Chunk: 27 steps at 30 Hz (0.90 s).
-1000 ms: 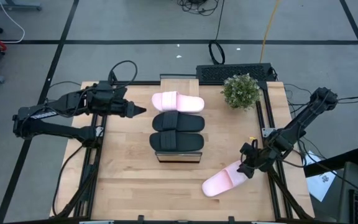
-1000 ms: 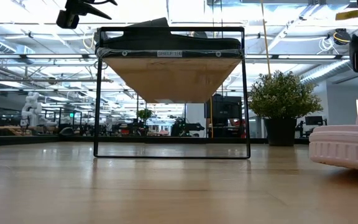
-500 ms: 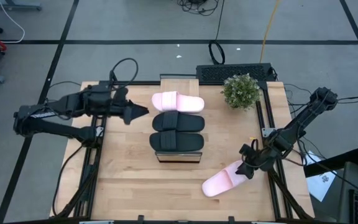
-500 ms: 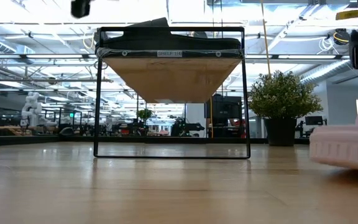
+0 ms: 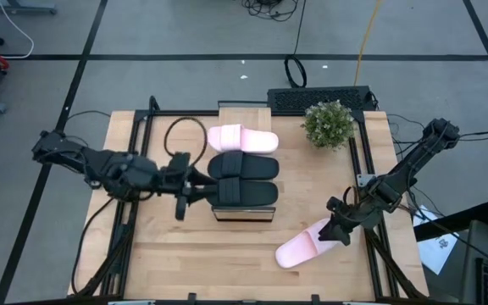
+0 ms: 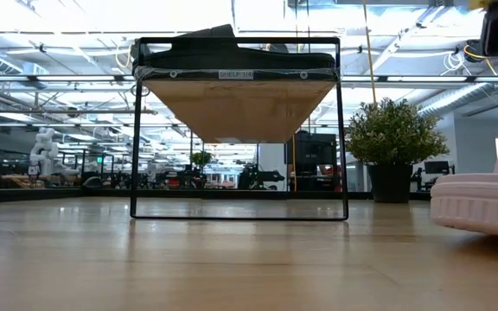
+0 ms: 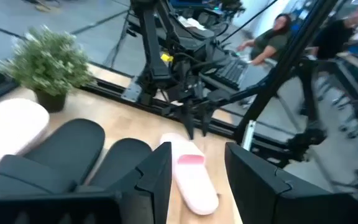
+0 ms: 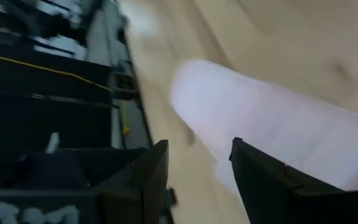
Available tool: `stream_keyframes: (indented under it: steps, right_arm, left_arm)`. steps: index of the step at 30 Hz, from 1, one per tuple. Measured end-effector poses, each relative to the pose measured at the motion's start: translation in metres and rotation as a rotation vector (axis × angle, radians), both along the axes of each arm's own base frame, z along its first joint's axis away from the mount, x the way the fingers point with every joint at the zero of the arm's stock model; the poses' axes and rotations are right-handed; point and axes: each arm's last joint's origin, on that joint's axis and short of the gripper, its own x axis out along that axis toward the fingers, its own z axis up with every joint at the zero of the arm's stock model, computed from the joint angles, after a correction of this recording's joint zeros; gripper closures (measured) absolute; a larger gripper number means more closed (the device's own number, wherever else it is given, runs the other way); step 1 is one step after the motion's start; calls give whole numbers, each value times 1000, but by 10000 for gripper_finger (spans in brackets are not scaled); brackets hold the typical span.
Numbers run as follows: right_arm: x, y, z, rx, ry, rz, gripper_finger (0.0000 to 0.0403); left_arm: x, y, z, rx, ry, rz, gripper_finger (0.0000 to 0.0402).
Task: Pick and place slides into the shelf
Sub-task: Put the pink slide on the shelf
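Note:
The shelf (image 5: pixel 244 113) stands mid-table. A pink slide (image 5: pixel 242 138) and two black slides (image 5: pixel 242 166) (image 5: pixel 241 193) lie side by side on its plank, soles down. Another pink slide (image 5: pixel 303 246) rests on its sole on the tabletop at the near right. My right gripper (image 5: pixel 335 232) hangs open just above that slide's right end (image 8: pixel 260 137), clear of it. My left gripper (image 5: pixel 202 186) is open and empty, level with the nearest black slide at the shelf's left side. In the left wrist view its fingers (image 7: pixel 157 180) frame the pink slide (image 7: pixel 191 177) far off.
A potted plant (image 5: pixel 329 124) stands at the far right corner, with a keyboard (image 5: pixel 320 97) behind it. Bare wood lies in front of the shelf and at the near left. In the low view the shelf frame (image 6: pixel 137 130) stands on thin black legs.
My left gripper has swung from the shelf's far left toward the near edge and the right, rolling as it went, and now sits beside the nearest black slide. My right gripper has risen a little above the pink slide and tipped. The slides have not moved.

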Motion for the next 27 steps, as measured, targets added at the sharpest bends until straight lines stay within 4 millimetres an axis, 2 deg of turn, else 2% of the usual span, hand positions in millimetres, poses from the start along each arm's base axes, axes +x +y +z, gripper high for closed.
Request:
stream_keyframes:
  steps: [6,11,21,27]
  right_arm:
    - [6,4,18,45,-198,19,239]
    - [10,5,31,12,-382,-13,239]
    - [8,0,87,-91,-1001,-119,239]
    - [4,-4,101,-193,-1179,-166,239]
  left_arm:
    - [-2,-37,23,125,23,75,259]
    - [12,-79,31,240,35,112,259]
    - [54,-165,18,303,56,104,259]
    - [74,-210,1,342,91,111,268]
